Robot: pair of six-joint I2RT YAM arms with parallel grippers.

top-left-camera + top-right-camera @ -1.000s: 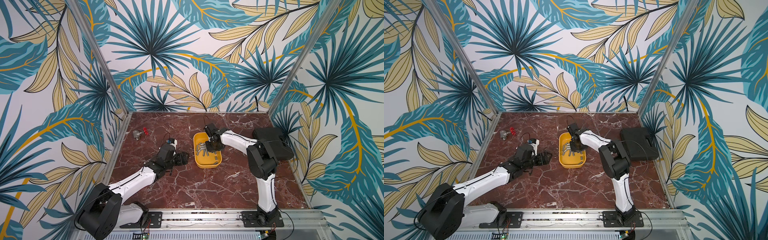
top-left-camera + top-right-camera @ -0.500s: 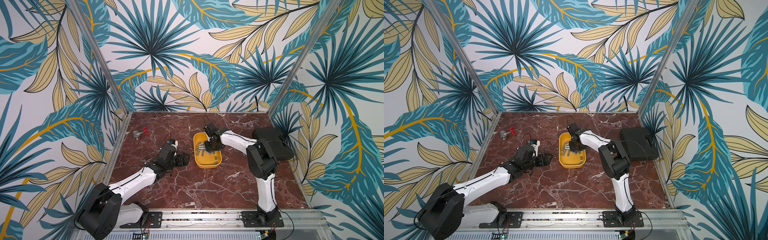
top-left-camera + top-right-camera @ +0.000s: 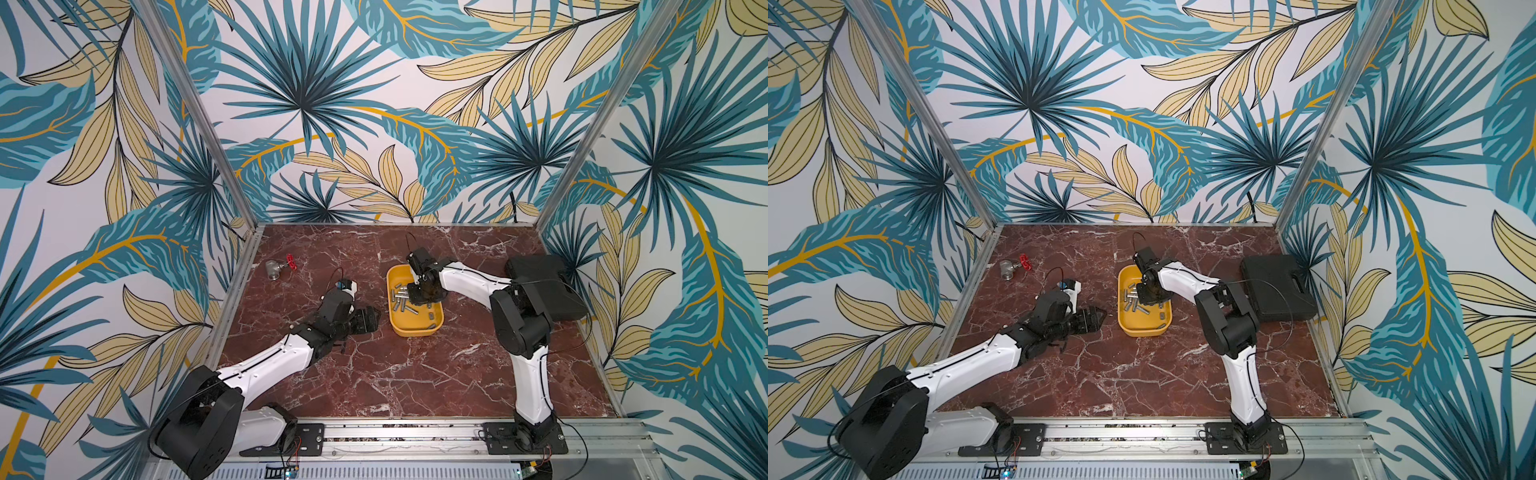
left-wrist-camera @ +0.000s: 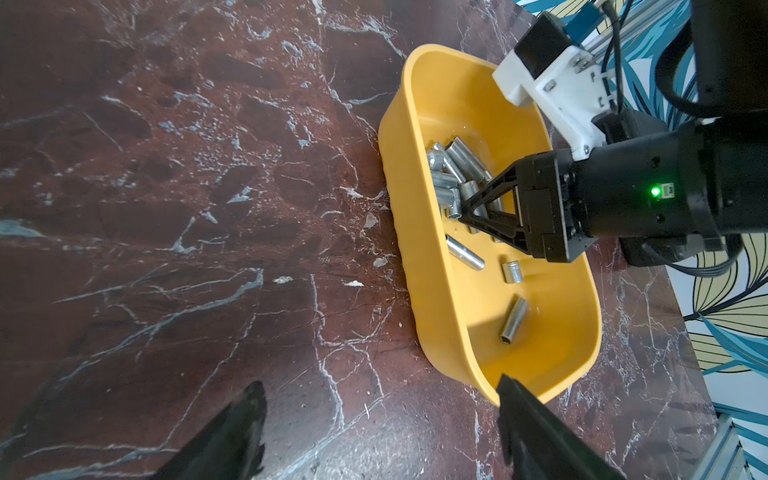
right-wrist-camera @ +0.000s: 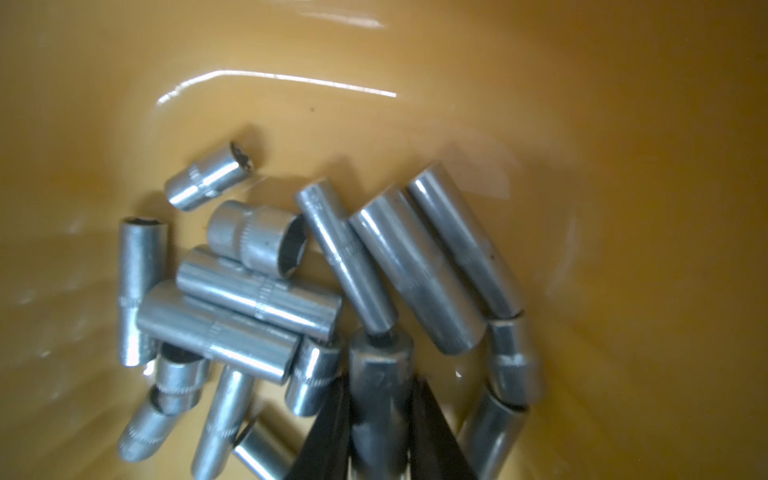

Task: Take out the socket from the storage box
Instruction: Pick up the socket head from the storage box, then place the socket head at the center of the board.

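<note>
A long silver steel socket (image 5: 380, 374), its long axis in line with the fingers, is pinched between the jaws of the right gripper (image 4: 465, 212). It sits inside the shallow yellow plastic storage box (image 3: 415, 331), among loose sockets (image 5: 257, 299). The left gripper (image 3: 373, 320) gapes wide beside the box.

Glossy yellow plastic storage box (image 4: 432, 316); shiny metal sockets (image 5: 257, 299); polished marble table (image 4: 166, 208).

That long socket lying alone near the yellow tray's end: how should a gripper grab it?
I'd pinch the lone socket across its barrel at mid-length, coming straight down. It lies flat on the tray floor, clear of the pile, with bare floor either side.
</note>
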